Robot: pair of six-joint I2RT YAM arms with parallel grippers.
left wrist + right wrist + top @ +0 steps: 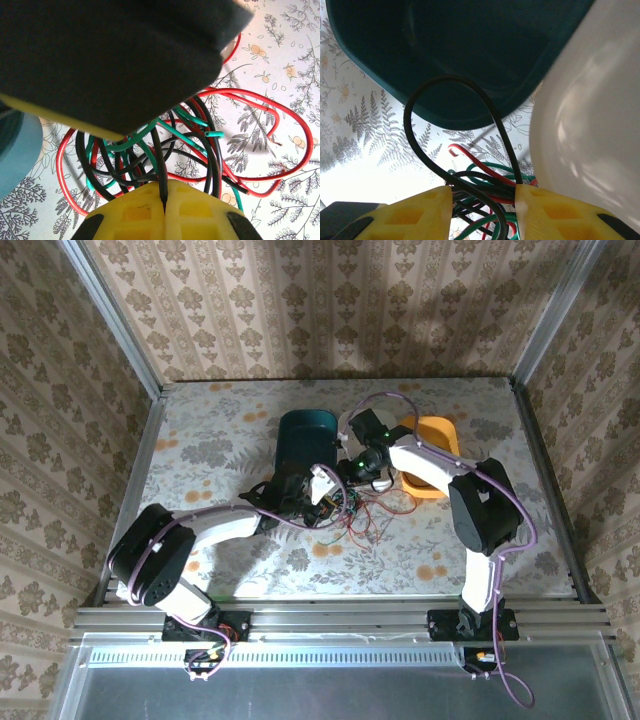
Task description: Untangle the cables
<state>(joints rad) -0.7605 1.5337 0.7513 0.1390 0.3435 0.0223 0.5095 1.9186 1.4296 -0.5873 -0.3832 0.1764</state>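
Observation:
The cables are a knot of thin red, green and black wires on the patterned table, mid-centre. My left gripper reaches in from the left. In its wrist view the yellow fingers meet, and the left gripper is shut on one black cable rising out of the tangle; red loops spread to the right. My right gripper hangs over the knot from the right. Its jaws stand apart with several strands lying between them, and a black loop arches upward.
A dark teal tray stands just behind the tangle, with its rim close above the right gripper. An orange tray sits behind the right arm. A white plastic tray crowds the right gripper's side.

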